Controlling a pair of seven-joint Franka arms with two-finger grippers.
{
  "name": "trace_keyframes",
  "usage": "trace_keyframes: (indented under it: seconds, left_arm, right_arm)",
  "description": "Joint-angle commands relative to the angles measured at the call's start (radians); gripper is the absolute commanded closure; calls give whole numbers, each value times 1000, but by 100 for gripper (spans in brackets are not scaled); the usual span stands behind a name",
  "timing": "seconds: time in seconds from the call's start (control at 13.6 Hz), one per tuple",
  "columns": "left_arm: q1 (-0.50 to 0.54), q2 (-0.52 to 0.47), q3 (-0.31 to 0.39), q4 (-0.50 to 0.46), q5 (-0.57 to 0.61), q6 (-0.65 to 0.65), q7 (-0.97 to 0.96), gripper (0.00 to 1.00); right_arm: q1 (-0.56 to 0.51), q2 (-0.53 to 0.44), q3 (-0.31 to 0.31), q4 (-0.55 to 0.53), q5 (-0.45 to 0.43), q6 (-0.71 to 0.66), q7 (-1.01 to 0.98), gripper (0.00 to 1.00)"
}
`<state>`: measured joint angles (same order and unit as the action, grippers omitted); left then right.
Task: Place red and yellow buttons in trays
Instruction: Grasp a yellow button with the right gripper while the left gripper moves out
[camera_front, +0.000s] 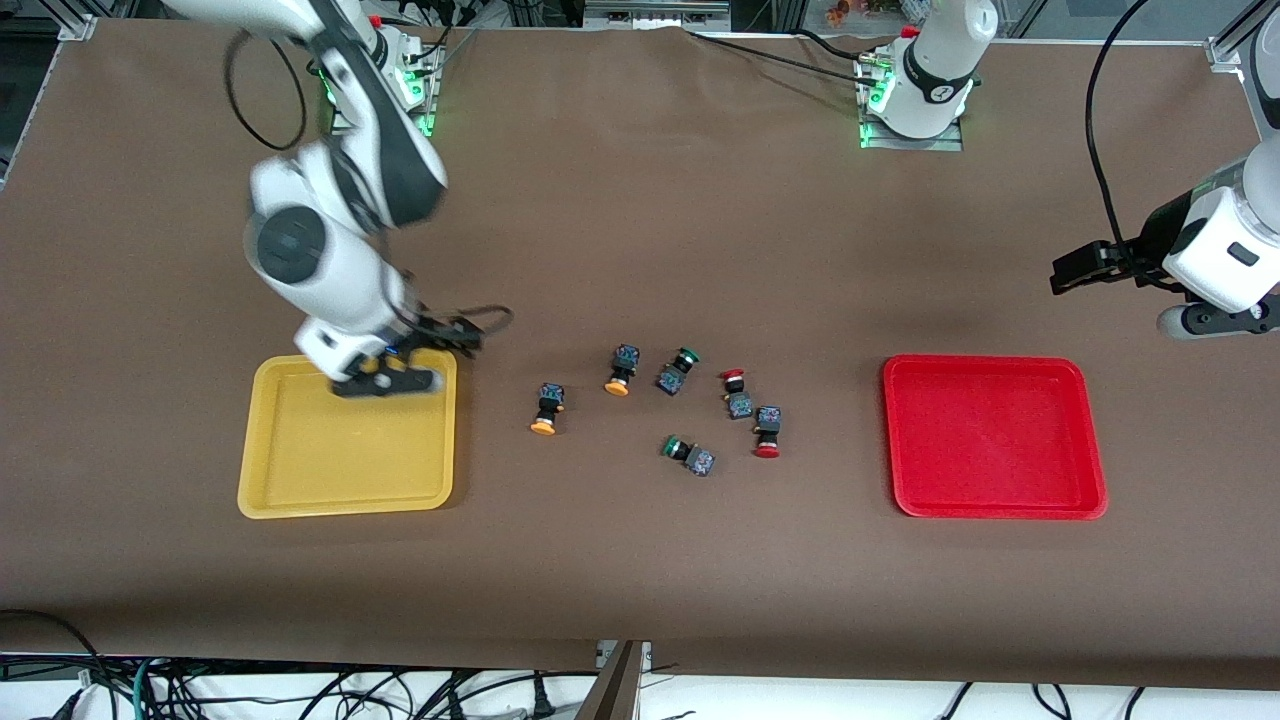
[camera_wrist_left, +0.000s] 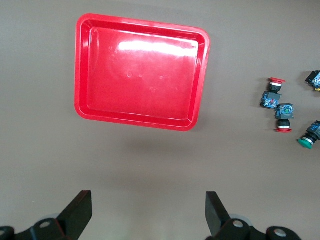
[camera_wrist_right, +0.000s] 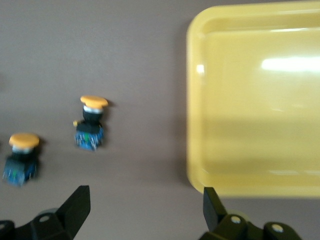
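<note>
Brown cloth covered the worktop (camera_front: 640, 200). At the right arm's end lay a yellow tray (camera_front: 300, 480) with nothing in it; at the left arm's end lay a red tray (camera_front: 990, 440), likewise holding nothing. Between the trays six buttons lay scattered on the cloth: two yellow buttons (camera_front: 546, 409) (camera_front: 621, 370) toward the yellow tray, two red buttons (camera_front: 737, 393) (camera_front: 767, 431) toward the red tray, and two green buttons (camera_front: 677, 370) (camera_front: 688, 454) among them. The right end effector (camera_front: 400, 375) hung over the yellow tray's rim, fingers spread, gripping nothing. The left end effector (camera_front: 1075, 270) hung over bare cloth near the red tray, fingers (camera_wrist_left: 77, 215) also apart.
</note>
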<state>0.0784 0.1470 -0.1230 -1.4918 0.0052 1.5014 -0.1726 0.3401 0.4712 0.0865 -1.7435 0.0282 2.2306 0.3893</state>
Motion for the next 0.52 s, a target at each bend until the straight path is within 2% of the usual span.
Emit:
trace_keyframes:
  seconds: [0.0,0.15,0.44]
  left_arm:
    - [3,17,-3,33,7,-7,21,0]
    - [3,22,-3,33,7,-7,21,0]
    - [3,63,-1,71,7,-4,22,0]
  right_arm:
    - [46,186,-5,164,35,67,130,0]
    - [82,256,-5,223,35,72,201,0]
    - [132,310,-5,217,36,175,276,0]
